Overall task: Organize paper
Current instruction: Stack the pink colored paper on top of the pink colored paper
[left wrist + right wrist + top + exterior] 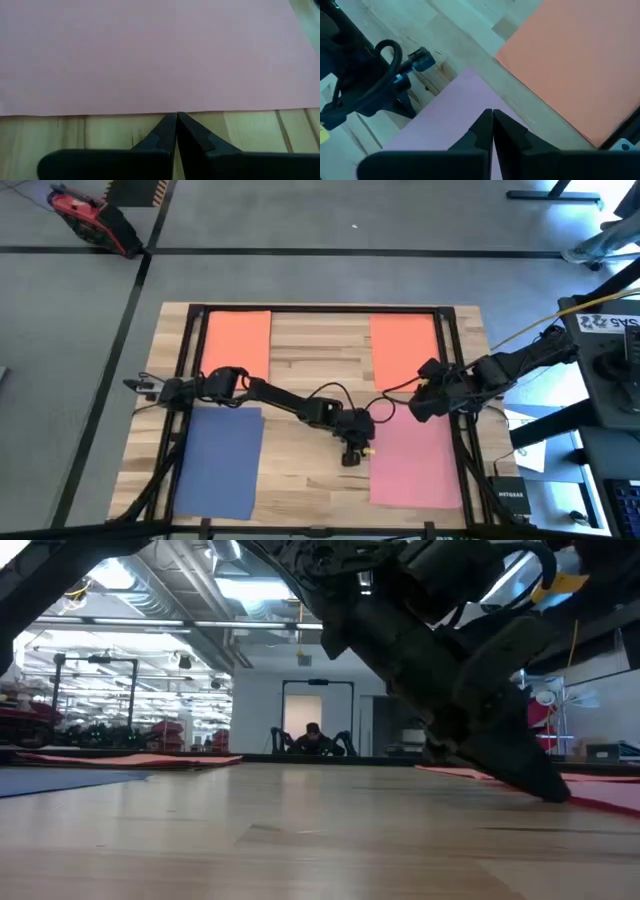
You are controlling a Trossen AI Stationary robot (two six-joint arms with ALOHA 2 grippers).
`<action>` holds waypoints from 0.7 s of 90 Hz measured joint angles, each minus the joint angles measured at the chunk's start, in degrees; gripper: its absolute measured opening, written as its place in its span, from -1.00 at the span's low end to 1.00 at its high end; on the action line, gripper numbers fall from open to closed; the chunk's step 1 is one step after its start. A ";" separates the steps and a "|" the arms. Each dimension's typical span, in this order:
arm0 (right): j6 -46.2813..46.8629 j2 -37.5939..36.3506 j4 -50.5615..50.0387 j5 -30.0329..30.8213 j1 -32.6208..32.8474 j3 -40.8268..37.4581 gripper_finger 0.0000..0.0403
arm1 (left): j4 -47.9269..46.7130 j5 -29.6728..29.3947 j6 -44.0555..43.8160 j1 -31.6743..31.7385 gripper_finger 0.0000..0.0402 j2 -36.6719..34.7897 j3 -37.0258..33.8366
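Left gripper (176,118): fingers pressed together, tips lying at the flat pink paper sheet's (150,55) edge.
Right gripper (492,116): fingers together, hovering over the pink sheet's corner.

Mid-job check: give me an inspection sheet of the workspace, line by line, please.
Surface: pale wooden table, bare down the middle.
Job's things: two orange sheets at the far side, blue sheet near left, pink sheet near right; all flat and apart.
Clutter: nothing seen.
Grippers: left gripper shut, tips at the pink sheet's edge; right gripper shut, above the pink sheet's corner.
Cables: yellow cable off the table's right.
Surroundings: red device on the floor; a person behind the table.
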 joint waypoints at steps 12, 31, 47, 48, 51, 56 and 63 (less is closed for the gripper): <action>0.02 0.00 0.19 0.01 0.00 0.00 -1.00 | 2.02 -0.24 -0.70 -0.02 -1.00 0.20 0.00; 0.02 0.00 1.08 -0.01 0.00 0.00 -1.00 | 4.15 -1.81 -2.60 0.00 -1.00 0.22 0.00; 0.02 0.00 1.60 -0.01 0.00 0.00 -1.00 | 1.40 0.41 -2.62 -0.03 -1.00 -0.16 0.00; 0.02 0.00 1.60 -0.01 0.00 0.00 -1.00 | 1.10 0.75 -2.60 -0.08 -1.00 -0.25 0.00; 0.02 0.00 1.61 -0.01 0.00 0.00 -1.00 | -0.63 2.39 -2.26 -0.12 -1.00 -0.71 0.00; 0.02 0.00 1.60 -0.07 0.00 0.00 -1.00 | -2.26 4.22 -0.65 -0.59 -1.00 -1.56 -0.02; 0.02 0.00 1.60 -0.26 0.00 0.00 -1.00 | -2.51 6.01 1.45 -2.08 -1.00 -1.77 0.00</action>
